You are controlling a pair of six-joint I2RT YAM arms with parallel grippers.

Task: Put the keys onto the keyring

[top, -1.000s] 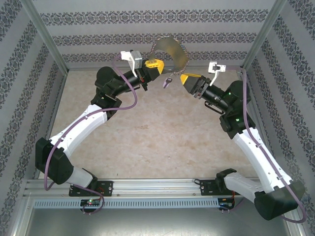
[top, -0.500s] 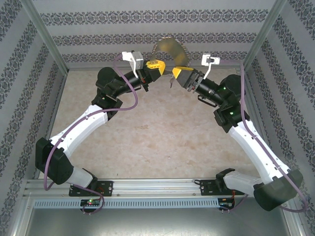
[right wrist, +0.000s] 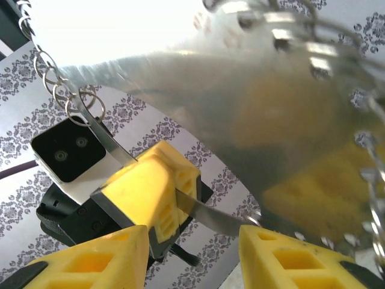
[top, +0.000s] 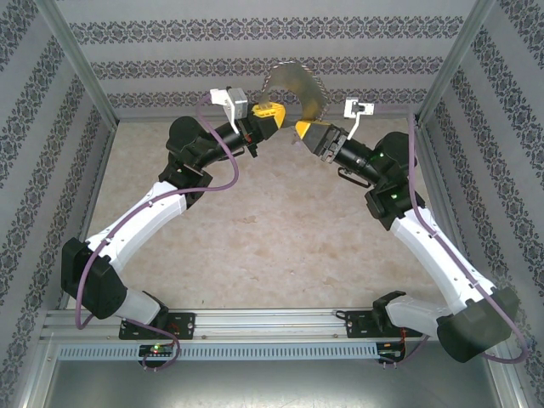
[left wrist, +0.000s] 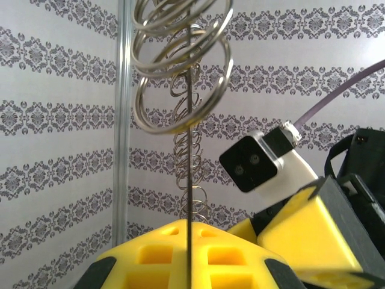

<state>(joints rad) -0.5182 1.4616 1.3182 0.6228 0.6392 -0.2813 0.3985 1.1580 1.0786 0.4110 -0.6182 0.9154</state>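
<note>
Dark-grey and thin, the keyring (top: pixel 297 85) hangs in the air at the far middle of the cell, well above the beige marbled tabletop (top: pixel 255 221) and in front of the patterned back wall (top: pixel 170 68); its rim is fringed with small silvery loops (left wrist: pixel 180 78). The left claw (top: pixel 268 115) is clamped on the lower left edge of the hoop; in the left wrist view the rim (left wrist: pixel 189 174) runs straight down between the two yellow fingers (left wrist: pixel 144 256), which are pressed together on it. The right claw (top: pixel 308 132) sits just right of it, under the hoop's near edge; from its own camera its fingers (right wrist: pixel 90 259) stand apart, with the left claw (right wrist: pixel 171 201) seen through the gap. The blurred hoop (right wrist: pixel 240 108) crowds that view, and its rim seems to reach the right-hand finger (right wrist: pixel 289 259), though contact cannot be told. Behind the claws stand a metal frame post (left wrist: pixel 122 150) and each arm's white wrist camera (left wrist: pixel 255 162); a purple cable (top: pixel 223 174) loops along the left arm.
</note>
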